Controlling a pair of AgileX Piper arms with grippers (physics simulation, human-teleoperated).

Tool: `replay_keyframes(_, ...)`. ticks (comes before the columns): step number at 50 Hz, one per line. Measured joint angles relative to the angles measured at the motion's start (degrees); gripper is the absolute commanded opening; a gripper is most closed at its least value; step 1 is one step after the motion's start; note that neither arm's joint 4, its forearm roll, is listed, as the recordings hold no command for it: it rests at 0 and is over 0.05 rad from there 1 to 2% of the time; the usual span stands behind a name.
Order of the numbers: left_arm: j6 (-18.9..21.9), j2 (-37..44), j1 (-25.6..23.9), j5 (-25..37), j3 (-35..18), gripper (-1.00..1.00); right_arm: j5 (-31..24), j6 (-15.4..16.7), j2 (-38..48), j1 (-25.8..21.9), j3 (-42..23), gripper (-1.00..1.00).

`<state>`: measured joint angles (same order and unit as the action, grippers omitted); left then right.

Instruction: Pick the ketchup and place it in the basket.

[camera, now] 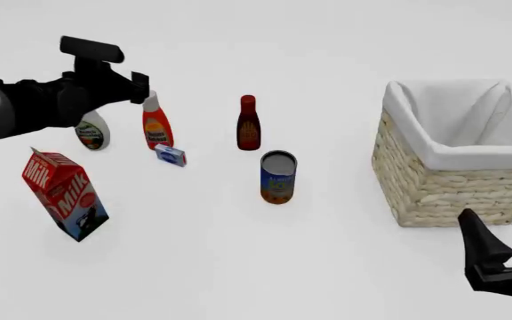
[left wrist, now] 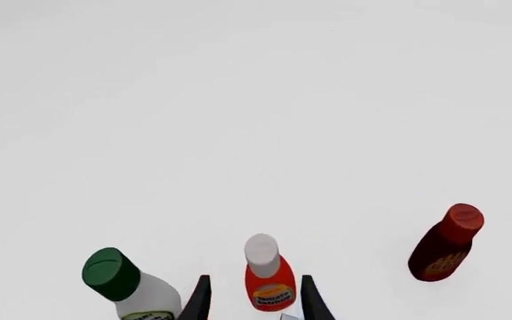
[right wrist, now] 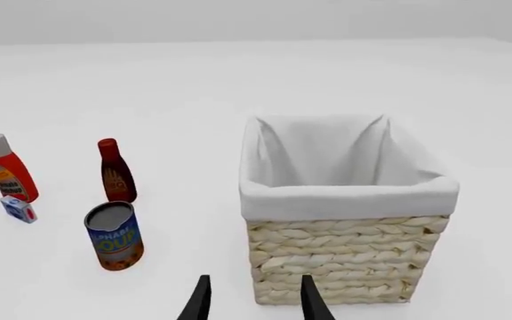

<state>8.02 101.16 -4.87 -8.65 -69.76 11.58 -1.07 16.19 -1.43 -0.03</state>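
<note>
The red-orange, white-capped ketchup bottle point(camera: 157, 125) is standing far left on the white surface point(camera: 238, 253), beyond the left gripper point(left wrist: 254, 308) fingers, which are spread wide, not yet gripping. Grasp, carry and drop into the lined wicker basket point(camera: 434, 193) remain. The right gripper point(camera: 508, 243) is idling near right, fingers apart.

Plain white table point(camera: 238, 267), even light

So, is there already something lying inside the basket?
No, the right wrist view looks into the basket and shows only its white cloth lining, while the ketchup stands on the table.
</note>
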Motion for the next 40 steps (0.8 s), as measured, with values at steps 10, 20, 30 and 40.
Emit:
replay_keyframes(10, 0.02, 2.09, -0.08, -0.52, -1.59, 1.00, -0.01, 0.06, -0.10, 0.01, 0.00, 1.00)
replay_keyframes(20, -0.16, 4.08, -0.20, -0.81, -3.21, 1.00, 0.51, 0.03, 0.53, 0.06, 0.00, 1.00)
replay_keyframes(30, -0.94, 6.68, -0.44, -0.59, -5.55, 1.00, 1.30, 0.01, 1.55, 0.21, 0.00, 1.00)
replay_keyframes(40, -1.76, 8.87, -0.60, -0.41, -7.60, 1.00, 2.18, -0.11, 2.74, 0.33, 0.00, 1.00)
